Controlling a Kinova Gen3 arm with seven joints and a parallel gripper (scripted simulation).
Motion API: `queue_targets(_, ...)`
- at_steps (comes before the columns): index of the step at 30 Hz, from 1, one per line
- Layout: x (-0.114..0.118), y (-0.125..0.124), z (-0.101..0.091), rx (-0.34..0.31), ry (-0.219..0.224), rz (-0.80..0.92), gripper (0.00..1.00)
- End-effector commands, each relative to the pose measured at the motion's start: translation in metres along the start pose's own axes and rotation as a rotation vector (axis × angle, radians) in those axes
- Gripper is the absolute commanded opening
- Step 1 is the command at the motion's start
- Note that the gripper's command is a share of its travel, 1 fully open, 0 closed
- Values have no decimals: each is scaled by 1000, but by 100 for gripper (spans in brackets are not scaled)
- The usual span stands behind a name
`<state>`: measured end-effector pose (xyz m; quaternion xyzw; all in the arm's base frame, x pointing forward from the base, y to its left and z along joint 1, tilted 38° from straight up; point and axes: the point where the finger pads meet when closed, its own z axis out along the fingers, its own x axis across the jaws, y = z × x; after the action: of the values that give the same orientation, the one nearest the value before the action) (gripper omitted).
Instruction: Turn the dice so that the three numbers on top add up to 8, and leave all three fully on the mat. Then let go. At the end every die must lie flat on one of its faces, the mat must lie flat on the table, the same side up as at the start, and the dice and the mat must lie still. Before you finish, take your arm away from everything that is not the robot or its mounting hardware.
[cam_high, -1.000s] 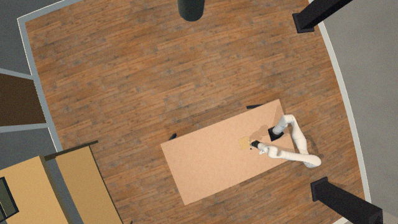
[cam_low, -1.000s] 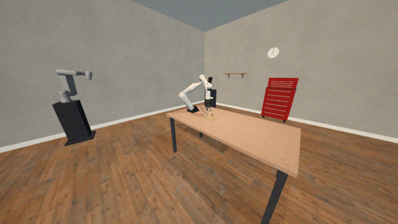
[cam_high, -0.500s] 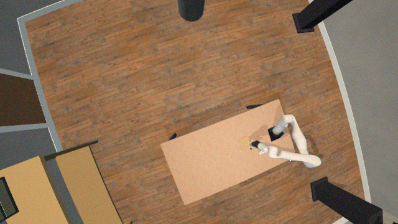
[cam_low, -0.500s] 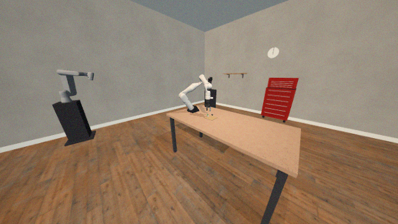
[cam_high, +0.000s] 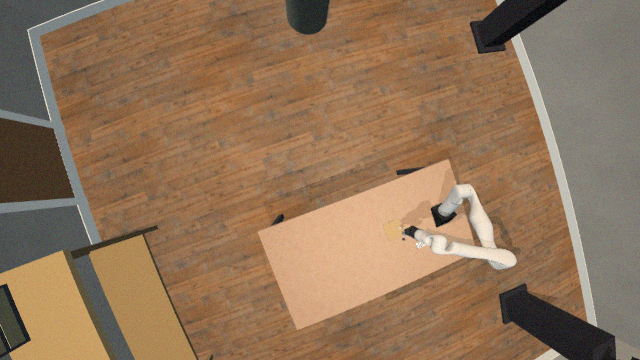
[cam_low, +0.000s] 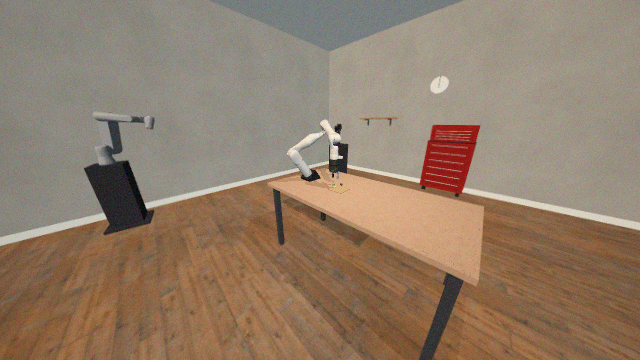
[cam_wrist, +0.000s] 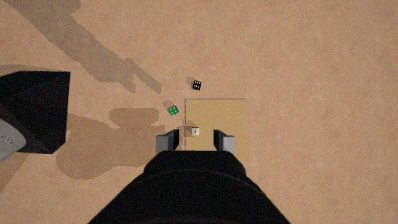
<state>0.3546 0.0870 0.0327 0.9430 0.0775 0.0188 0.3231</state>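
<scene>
White die (cam_wrist: 195, 131) on mat (cam_wrist: 229, 119).
</scene>
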Motion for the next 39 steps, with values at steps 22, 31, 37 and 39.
queue_targets(22,5,-23,0,1,0,334,100)
queue_targets(31,8,-37,1,1,0,567,100)
queue_targets(37,9,-47,3,2,0,764,100)
queue_targets(39,10,-49,4,2,0,798,100)
